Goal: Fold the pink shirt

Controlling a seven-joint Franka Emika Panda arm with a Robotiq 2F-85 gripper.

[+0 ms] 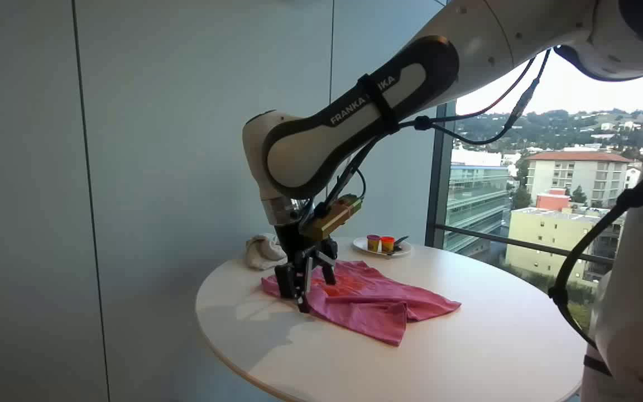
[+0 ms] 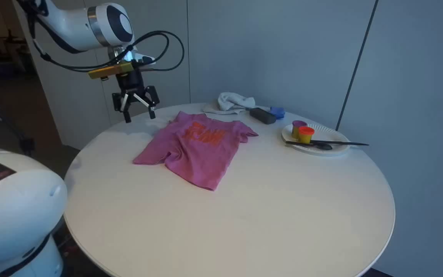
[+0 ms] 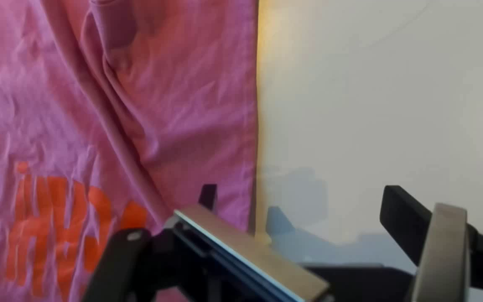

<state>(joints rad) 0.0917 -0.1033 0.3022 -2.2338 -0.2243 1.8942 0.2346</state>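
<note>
The pink shirt point(image 1: 374, 301) lies spread with wrinkles on the round white table, and its orange print faces up. It also shows in an exterior view point(image 2: 202, 154) with a raised crease near its left corner. My gripper point(image 2: 140, 117) is open and empty, pointing down above the table beside the shirt's edge. It also shows in an exterior view point(image 1: 317, 295). In the wrist view, my gripper point(image 3: 298, 195) has its left finger over the shirt point(image 3: 191, 121) and its right finger over bare table, with the straight shirt edge running between them. The fingers appear apart from the cloth.
A white plate point(image 2: 331, 134) holds two small tubs point(image 2: 305, 135) and dark utensils point(image 2: 338, 142). A pale cloth point(image 2: 233, 103), a dark block point(image 2: 262, 115) and a blue item point(image 2: 277, 112) lie at the back. A grey wall point(image 2: 275, 57) stands close behind the table point(image 2: 244, 231).
</note>
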